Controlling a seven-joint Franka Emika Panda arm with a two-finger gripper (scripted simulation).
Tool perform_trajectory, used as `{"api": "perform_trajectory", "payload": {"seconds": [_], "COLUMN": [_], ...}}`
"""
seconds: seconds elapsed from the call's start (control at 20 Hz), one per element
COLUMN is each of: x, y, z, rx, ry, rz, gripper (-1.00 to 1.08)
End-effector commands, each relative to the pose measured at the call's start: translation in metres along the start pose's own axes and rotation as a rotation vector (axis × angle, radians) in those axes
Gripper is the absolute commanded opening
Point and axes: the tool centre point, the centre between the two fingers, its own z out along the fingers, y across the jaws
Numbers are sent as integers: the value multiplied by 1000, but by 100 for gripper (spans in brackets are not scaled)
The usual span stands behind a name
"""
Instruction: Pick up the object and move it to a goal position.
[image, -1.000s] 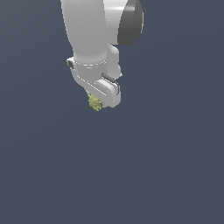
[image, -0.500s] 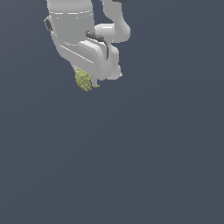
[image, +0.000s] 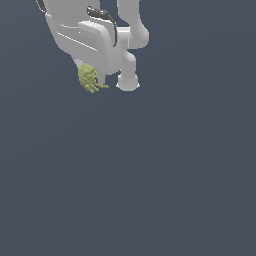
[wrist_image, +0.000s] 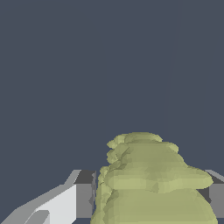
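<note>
Exterior view: gripper (image: 92, 80) pinching the olive object (image: 89, 79), which protrudes below the fingers. Its long axis runs along them, pointing away from the wrist.

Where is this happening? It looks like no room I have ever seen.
Most likely a computer simulation, not a real room. The background is one flat grey-blue with no walls, floor edge or furniture. The white robot arm is smooth and plain, and the lumpy olive chunk in its gripper has faceted, rendered surfaces.

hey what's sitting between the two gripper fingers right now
The olive object fills the gap between the fingers, clearest in the wrist view; the exterior view shows it under the gripper.
</note>
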Motion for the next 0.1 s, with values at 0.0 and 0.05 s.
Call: {"api": "perform_trajectory", "payload": {"seconds": [0.0, 0.05], "x": [1, 1], "y": [0, 0], "z": [-2, -2], "rx": [-1, -1], "ry": [-1, -1], "rz": [0, 0], "gripper": [-100, -100]}}
